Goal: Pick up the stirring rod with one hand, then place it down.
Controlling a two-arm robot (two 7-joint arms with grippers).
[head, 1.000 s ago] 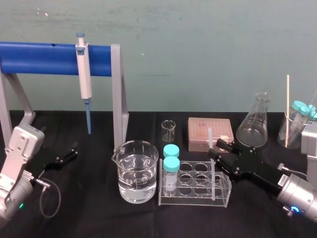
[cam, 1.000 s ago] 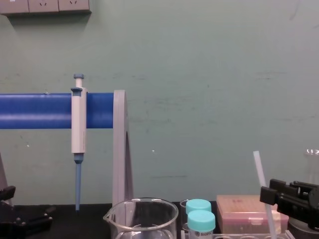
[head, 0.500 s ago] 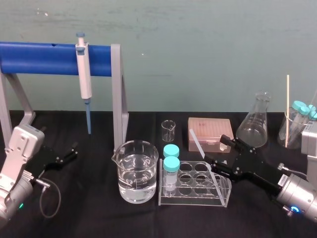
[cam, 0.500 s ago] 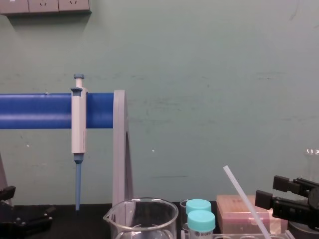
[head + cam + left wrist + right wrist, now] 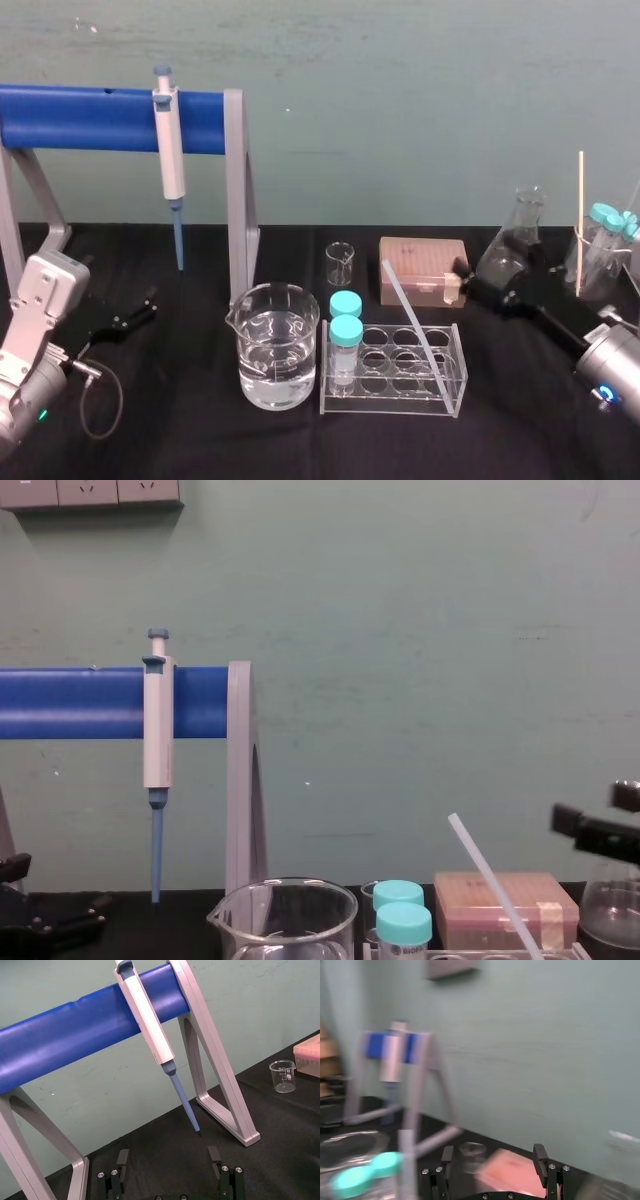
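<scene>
Stirring rod (image 5: 408, 312): leaned tilted in clear tube rack (image 5: 395, 402), lower end inside it, top toward pink box (image 5: 424, 268).
Right hand (image 5: 468, 279): fingers spread, empty, apart from rod, just beside pink box, in front of flask (image 5: 526, 214).
Left hand (image 5: 135, 313): parked at left side of table (image 5: 180, 430), fingers spread, empty, near blue stand (image 5: 100, 118).
</scene>
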